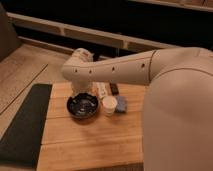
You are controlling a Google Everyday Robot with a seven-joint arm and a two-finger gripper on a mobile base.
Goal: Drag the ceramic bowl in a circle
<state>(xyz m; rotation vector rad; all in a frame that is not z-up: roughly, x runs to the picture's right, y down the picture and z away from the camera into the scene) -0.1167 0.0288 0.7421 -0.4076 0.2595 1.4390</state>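
Ceramic bowl (82, 107) sat on the desk (90, 145), just left of the white cup (109, 105). The pincer (84, 94), jaws apart, reached down toward its far rim. Contact seemed not yet made; circling apparently remained.

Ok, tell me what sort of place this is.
Probably a kitchen or café counter: wooden worktop, ceramic bowl with the jaws above its far rim, white paper cup.
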